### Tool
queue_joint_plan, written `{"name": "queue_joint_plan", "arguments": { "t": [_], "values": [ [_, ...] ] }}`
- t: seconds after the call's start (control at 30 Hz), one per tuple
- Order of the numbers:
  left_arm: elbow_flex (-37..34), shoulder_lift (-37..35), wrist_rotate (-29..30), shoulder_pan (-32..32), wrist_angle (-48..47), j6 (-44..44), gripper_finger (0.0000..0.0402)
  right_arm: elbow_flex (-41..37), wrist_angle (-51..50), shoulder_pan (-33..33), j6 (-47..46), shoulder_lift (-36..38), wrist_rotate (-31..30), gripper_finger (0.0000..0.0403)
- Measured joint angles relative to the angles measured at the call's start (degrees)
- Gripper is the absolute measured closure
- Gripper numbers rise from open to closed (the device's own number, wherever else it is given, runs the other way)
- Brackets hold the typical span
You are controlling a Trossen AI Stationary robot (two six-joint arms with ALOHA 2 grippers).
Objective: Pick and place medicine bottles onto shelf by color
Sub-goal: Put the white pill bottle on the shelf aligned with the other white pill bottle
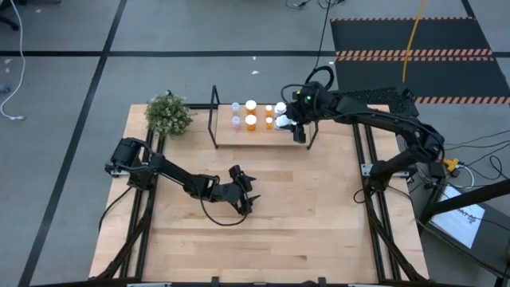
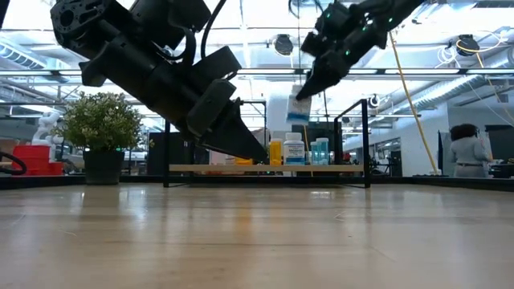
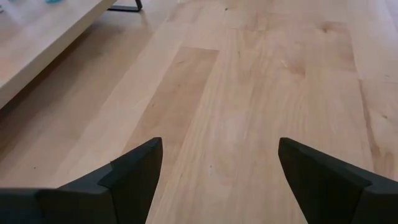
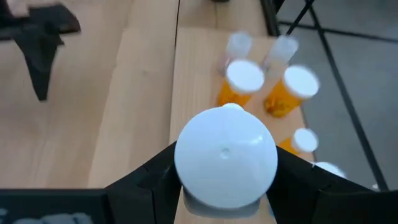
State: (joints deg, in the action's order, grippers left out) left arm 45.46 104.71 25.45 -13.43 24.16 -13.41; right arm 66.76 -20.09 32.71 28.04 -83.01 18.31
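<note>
Overhead, seven bottles [image 1: 251,121] on shelf [image 1: 239,137].

Bright, even overhead light washes the bench [image 1: 263,215], leaving only soft shadows. In the low view, ceiling lights glare at twelve o'clock and silhouette both arms. The right wrist view blurs the orange bottles [image 4: 273,90] behind a sharp white cap [image 4: 226,165].

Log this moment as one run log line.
right gripper: holding white-capped bottle above shelf | left gripper: open, over table | bottles on shelf: several
</note>
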Motion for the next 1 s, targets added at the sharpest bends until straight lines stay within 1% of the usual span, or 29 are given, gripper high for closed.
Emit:
{"name": "queue_joint_plan", "arguments": {
  "t": [0.23, 0.57, 0.63, 0.73, 1.0],
  "values": [
    [-0.01, -0.02, -0.11, -0.09, -0.02, -0.26, 0.008, 0.0, -0.05, 0.61, 2.78, -4.75, -0.05, 0.0213],
    [-0.01, -0.02, -0.13, -0.09, -0.02, -0.02, 0.008, 0.04, 0.16, 1.53, 2.72, -7.13, -0.16, 0.0213],
    [-0.03, -0.02, -0.13, -0.09, -0.02, -0.02, 0.008, 0.04, 0.16, 1.62, 2.69, -8.19, -0.67, 0.0213],
    [-0.03, -0.04, -0.42, -0.09, -0.02, -0.25, 0.008, 0.04, 0.75, 1.75, 2.18, -9.66, -3.15, 0.0213],
    [-0.03, -0.04, -0.5, -0.09, -0.04, -0.28, 0.008, 0.04, 1.88, 2.62, 2.63, -11.59, -3.19, 0.0213]
  ]
}}
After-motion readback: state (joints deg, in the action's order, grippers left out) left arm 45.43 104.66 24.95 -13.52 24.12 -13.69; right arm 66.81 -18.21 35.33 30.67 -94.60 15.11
